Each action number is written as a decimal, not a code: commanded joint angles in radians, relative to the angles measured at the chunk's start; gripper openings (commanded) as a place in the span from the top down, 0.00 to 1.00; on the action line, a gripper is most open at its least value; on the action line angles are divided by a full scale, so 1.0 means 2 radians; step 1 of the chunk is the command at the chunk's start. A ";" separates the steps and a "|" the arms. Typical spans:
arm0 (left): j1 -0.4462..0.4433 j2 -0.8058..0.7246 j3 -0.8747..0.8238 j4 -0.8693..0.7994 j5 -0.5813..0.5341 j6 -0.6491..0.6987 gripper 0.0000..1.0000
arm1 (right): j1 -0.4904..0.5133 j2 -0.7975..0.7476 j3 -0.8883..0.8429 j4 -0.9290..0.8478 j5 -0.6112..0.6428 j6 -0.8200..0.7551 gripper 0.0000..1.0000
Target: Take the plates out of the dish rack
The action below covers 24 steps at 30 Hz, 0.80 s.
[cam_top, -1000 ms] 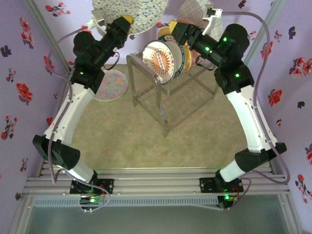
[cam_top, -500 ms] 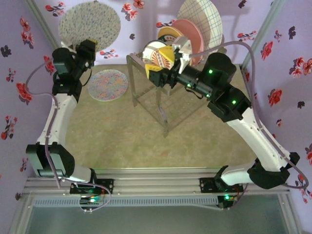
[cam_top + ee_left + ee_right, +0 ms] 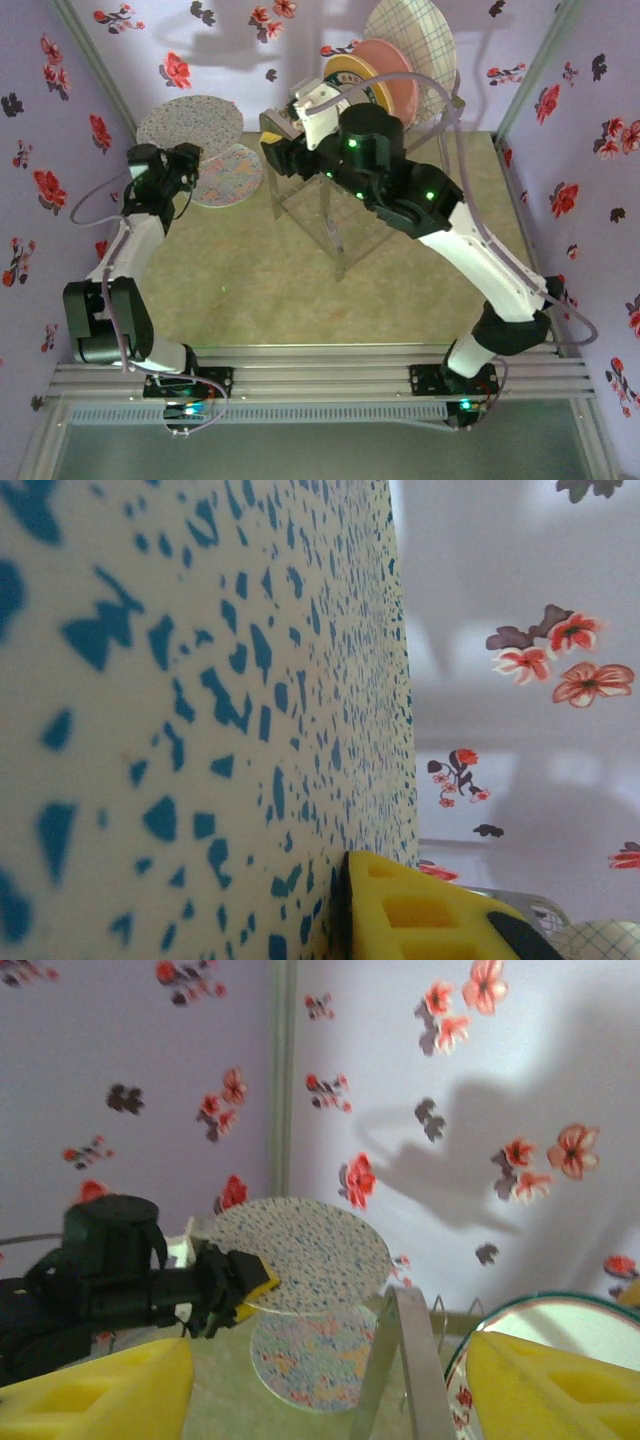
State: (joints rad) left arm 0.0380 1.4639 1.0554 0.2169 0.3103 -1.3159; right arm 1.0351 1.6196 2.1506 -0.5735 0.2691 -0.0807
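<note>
Left gripper is clamped on the near rim of the speckled plate, at the far-left of the table. Left wrist view: blue-flecked plate face pressed right against the yellow finger. Plate is held roughly flat, over the far edge of the multicolour floral plate, which lies flat on the table. Can't tell if the two touch. Right arm is stretched across the top of the dish rack, with the right gripper above the rack's left end. It is spread wide and holding nothing. Right wrist view: the two yellow fingers sit at the bottom corners with an open gap, looking at the left gripper on the speckled plate, the floral plate below it and a rack bar. Sunburst plate rim is just beside the right-hand finger. On the rack's far end, standing on edge: yellow plate, pink plate, grid plate, one behind the other.
</note>
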 commanded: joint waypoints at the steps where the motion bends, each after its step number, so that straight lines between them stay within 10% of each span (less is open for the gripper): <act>1: 0.008 0.020 -0.009 0.092 0.021 0.024 1.00 | 0.013 0.010 0.013 -0.022 0.049 0.018 0.27; 24: 0.013 0.212 -0.005 0.168 0.047 0.060 1.00 | 0.019 0.022 0.007 -0.001 0.038 -0.003 0.21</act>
State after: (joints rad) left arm 0.0528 1.8721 1.0294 0.4423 0.3790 -1.2423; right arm 1.0744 1.6630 2.1509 -0.6064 0.3202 -0.0719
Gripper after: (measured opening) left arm 0.214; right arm 0.785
